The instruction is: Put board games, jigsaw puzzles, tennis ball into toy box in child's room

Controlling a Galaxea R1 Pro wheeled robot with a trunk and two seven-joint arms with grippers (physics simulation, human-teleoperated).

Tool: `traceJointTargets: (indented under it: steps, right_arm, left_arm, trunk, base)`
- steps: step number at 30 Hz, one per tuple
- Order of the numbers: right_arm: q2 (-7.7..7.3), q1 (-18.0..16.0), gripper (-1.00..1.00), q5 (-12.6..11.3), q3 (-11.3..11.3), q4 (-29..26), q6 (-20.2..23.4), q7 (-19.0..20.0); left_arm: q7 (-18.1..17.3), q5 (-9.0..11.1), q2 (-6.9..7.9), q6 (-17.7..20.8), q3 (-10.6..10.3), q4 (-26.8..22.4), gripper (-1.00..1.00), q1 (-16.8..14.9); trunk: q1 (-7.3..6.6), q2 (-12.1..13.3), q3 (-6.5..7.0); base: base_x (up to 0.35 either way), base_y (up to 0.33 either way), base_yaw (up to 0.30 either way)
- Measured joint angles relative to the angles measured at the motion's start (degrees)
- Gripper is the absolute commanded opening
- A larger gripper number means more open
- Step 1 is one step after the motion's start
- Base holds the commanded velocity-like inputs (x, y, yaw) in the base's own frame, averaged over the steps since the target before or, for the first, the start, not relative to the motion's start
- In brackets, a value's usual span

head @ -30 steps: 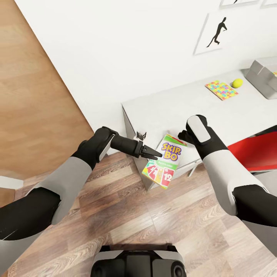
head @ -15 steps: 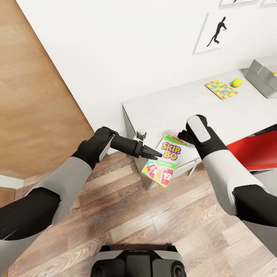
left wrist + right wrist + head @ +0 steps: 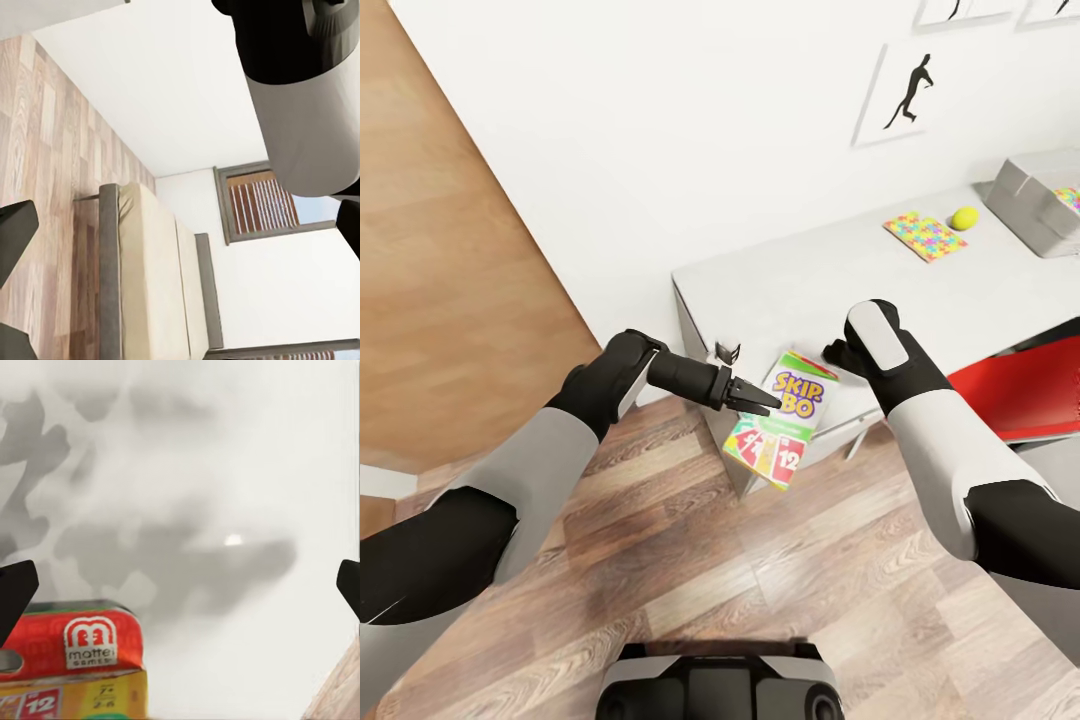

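Right gripper: the right gripper [image 3: 830, 354] at the near edge of the table [image 3: 780, 290] holds nothing; its fingertips [image 3: 15, 589] stand wide at the two sides of the wrist view, with the box's red end low at the left and only bare table between them, so they do not pinch it.
SKIP-BO board game: lying on the table at its near left corner, lower end over the wood-plank floor [image 3: 690, 560] in front of the table.
Left gripper: the left gripper [image 3: 758, 399] has its jaws wide open, the tip just at the box's left edge; contact cannot be told.
Table: far to the right lie a jigsaw puzzle [image 3: 924, 235] and, just beside it, the tennis ball [image 3: 965, 217].
Toy box: the toy box [image 3: 1032, 203] stands at the far right end of the table, right of the ball.
Bed: the bed [image 3: 146, 285] shows in the left wrist view, under a slatted shutter [image 3: 259, 202].
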Motion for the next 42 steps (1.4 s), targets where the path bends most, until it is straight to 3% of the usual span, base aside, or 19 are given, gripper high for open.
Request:
traceJointTargets:
  steps: [30,42]
  right_arm:
    - [0.27,0.0,1.00,-0.1,0.1,-0.1,-0.1,0.0]
    - [0.24,0.0,1.00,-0.1,0.1,-0.2,-0.1,0.0]
  left_arm:
    - [0.0,0.0,0.13,0.0,0.1,0.0,1.00,0.0]
    - [0.0,0.0,1.12,0.0,0.1,0.0,1.00,0.0]
  trunk:
    - [0.00,0.0,2.63]
    - [0.01,0.0,3.71]
  base:
    - [-0.047,0.018,-0.082]
    - [-0.020,0.013,-0.076]
